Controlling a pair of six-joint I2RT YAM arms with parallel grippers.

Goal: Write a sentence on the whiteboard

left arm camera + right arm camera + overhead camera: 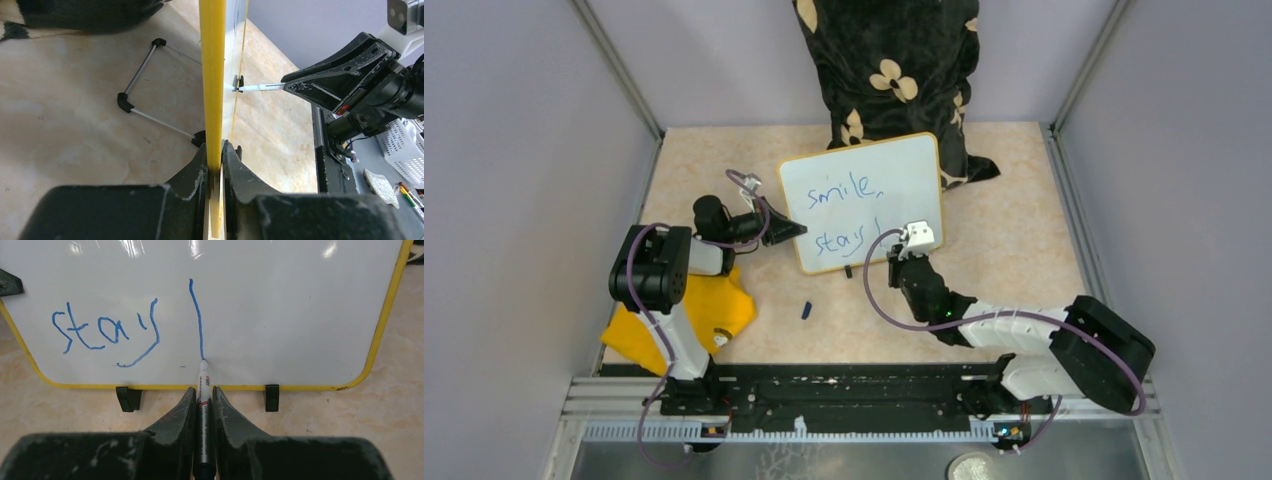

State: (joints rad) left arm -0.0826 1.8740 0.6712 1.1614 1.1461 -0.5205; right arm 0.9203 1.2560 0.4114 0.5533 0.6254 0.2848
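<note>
Behind the whiteboard (pixel 212 75), only the left-wrist view shows its stand (pixel 140 70).

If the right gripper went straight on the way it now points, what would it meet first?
The flat white, yellow-rimmed whiteboard: the white-barrelled marker in the right gripper has its tip on the board's face.

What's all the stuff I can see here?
whiteboard: one, white with yellow rim, propped up, centre
writing: blue, "smile, stay" plus one stroke, on the whiteboard
marker: one, white, tip touching the whiteboard
small piece: one, blue, before the whiteboard
cloth: one, yellow, on the table, near left
fabric: one, black with cream flowers, behind the whiteboard
left arm: one, black-white, jaws shut on whiteboard's edge
right arm: one, black-white, jaws shut on marker
</note>
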